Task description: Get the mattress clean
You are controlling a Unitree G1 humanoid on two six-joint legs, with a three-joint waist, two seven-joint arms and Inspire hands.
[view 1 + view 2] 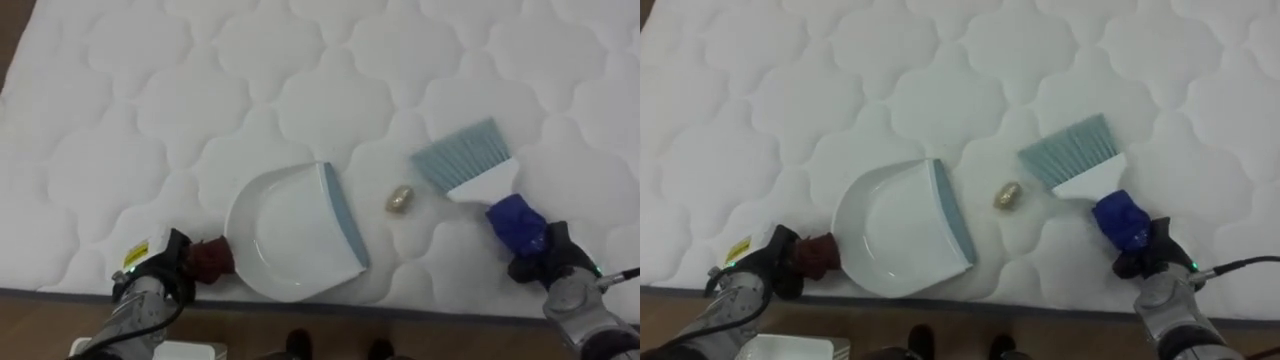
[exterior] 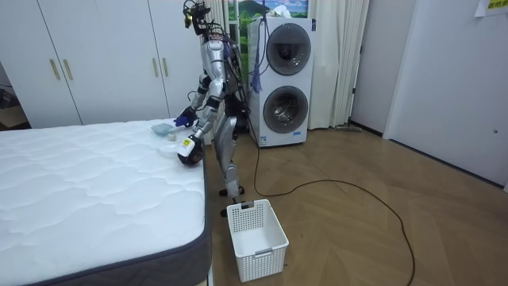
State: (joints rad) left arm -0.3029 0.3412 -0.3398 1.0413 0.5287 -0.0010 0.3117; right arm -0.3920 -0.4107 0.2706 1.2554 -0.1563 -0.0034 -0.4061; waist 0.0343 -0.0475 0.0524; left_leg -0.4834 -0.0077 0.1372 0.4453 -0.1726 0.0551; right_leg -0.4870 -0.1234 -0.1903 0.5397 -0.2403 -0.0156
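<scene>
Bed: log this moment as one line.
left hand: grips dustpan handle | right hand: grips brush handle | scrap: on mattress between dustpan and brush, not in dustpan | sweep: not yet done

A home: a bed [image 2: 95, 183], white wardrobes [image 2: 103, 56], stacked washing machines [image 2: 284, 79], curtains [image 2: 345, 56], a basket [image 2: 255, 238] on wood floor [image 2: 357, 230]

Mattress [image 1: 200, 100] is showing plain white, quilted in a repeating cloud-like scallop pattern, with a dark grey band running along its edge. Dustpan [image 1: 285, 235] is showing white, pale blue-grey lip, dark red handle. Brush [image 1: 470, 160] is showing light blue bristles, white head, deep blue handle. Small scrap [image 1: 399, 199] is looking golden-tan. Floor [image 2: 357, 230] is showing brown herringbone wood; basket [image 2: 255, 230] is looking white.
</scene>
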